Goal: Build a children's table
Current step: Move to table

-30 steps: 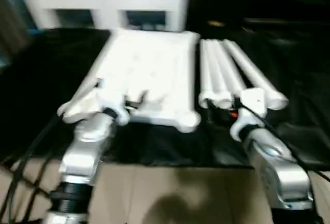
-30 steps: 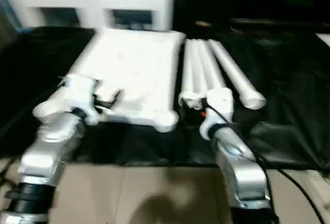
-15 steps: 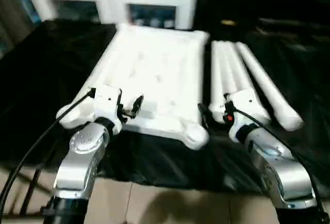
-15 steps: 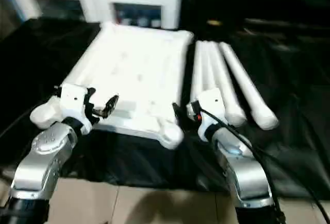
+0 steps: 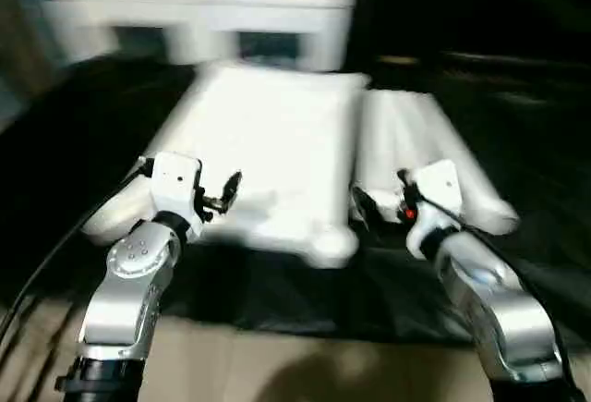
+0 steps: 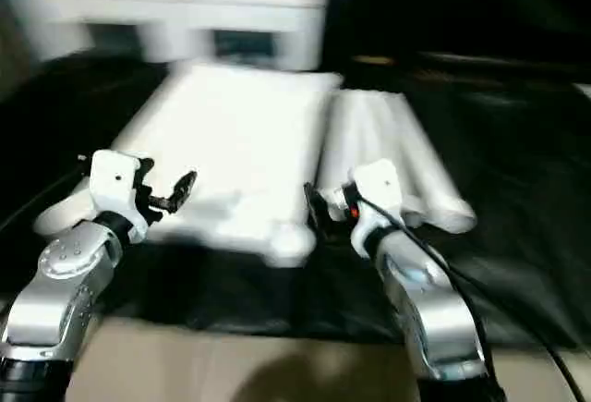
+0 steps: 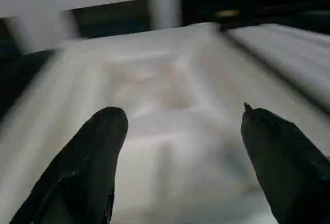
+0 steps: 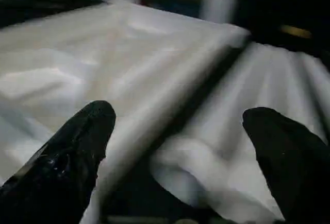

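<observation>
1. Tabletop (image 5: 268,143): white, flat on the black-draped desk (image 5: 74,143), centre of the frame in the head views. We see a rounded corner socket at its near right corner. Its surface detail is too blurred for us to read.

2. Legs (image 5: 416,152): white tubes lying side by side on the desk, just right of the tabletop, running from the upper middle toward the lower right of the frame. Blur keeps us from counting them.

3. Left gripper (image 5: 217,197): lower left of the frame, over the near left part of the tabletop. We see its fingers (image 7: 98,147) well apart in the left wrist view, nothing between them, the tabletop beyond.

4. Right gripper (image 6: 325,210): lower centre-right of the frame, at the gap between the tabletop's near right corner and the near ends of the legs. Its fingers (image 8: 77,147) stand wide apart, empty; the right wrist view shows the tabletop edge and the legs past them.

5. Cabinet (image 5: 203,5): white, upper left of the frame, behind the desk.

6. Floor (image 5: 277,370): tan, along the bottom edge.
</observation>
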